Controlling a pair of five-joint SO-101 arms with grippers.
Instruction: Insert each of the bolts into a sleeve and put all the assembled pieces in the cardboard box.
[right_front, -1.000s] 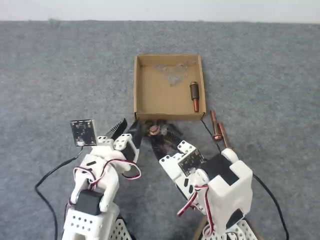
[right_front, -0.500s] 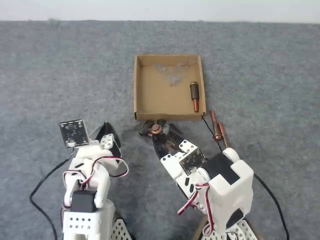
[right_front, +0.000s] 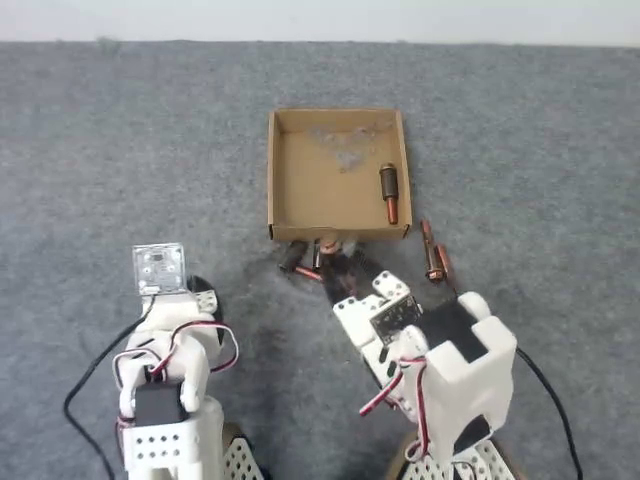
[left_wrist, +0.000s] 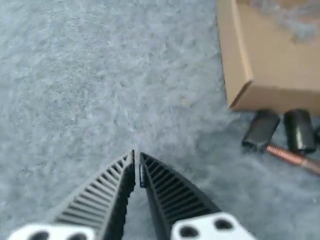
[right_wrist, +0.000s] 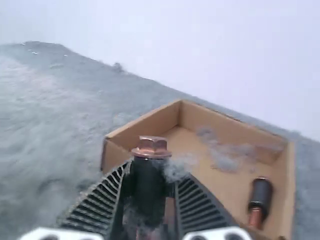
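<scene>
Grey carpet-like mat (right_front: 110, 140) covers the whole work surface: short nubby pile, mottled light and dark grey. It fills the high view from the bottom edge to near the top. Thin strip of plain off-white wall (right_front: 320, 18) along the top edge, with a straight seam where the mat meets it. Small fuzzy tuft (right_front: 105, 41) on the seam, upper left. Right wrist view: same pale wall across the upper half, mat at left and lower left. Light soft and even, shadows faint and short.
</scene>
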